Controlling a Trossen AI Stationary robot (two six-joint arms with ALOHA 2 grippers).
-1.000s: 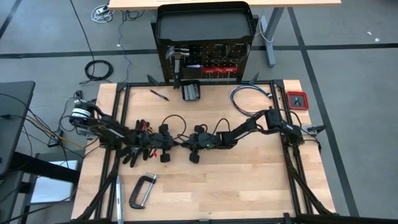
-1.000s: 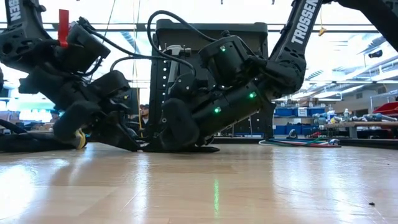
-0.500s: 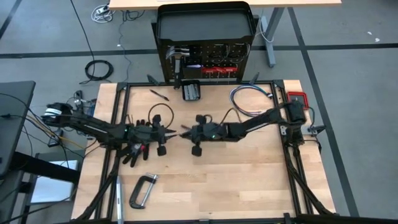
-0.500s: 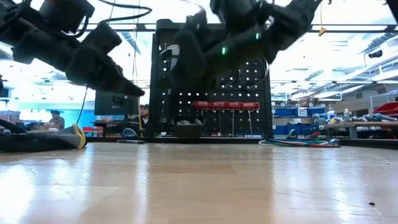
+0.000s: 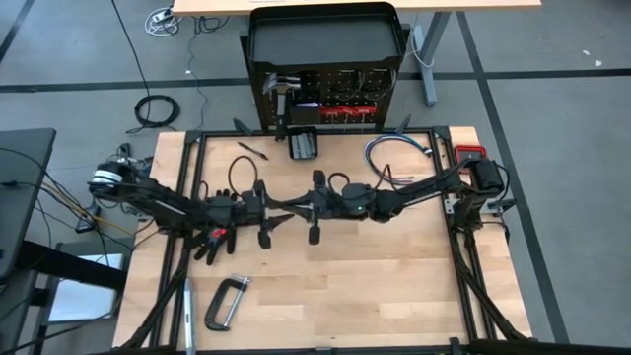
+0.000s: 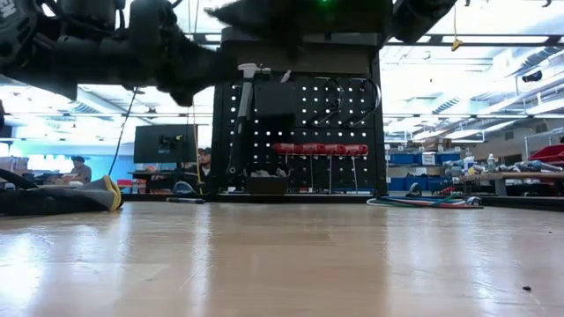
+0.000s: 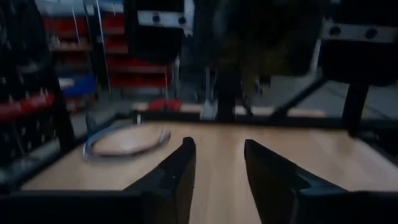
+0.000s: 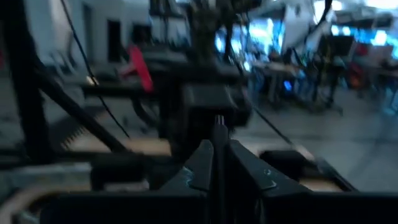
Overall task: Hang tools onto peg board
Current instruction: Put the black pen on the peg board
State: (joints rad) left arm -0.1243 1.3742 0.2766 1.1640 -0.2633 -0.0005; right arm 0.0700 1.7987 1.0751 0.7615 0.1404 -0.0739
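The peg board stood upright just beyond the far edge of the wooden table, as the front of a black stand with a tray on top. On the peg board hung a steel-headed hammer at its left part and a row of red-handled drivers across its lower middle. A small black box lay on the table just in front of the peg board, and a bundle of blue-white cables lay in front of its right part.

Both arms met above the middle of the table, well in front of the peg board. The left gripper had its two fingers apart, with only bare table showing between them; it held nothing. The right gripper faced it, and its fingers were closed on a thin dark piece that stood out between the tips; what this piece was, I could not tell.

A grey C-clamp lay on the table far from the peg board, near the front left corner. A black work glove with some red on it lay under the left arm, in front of the peg board and to its left.
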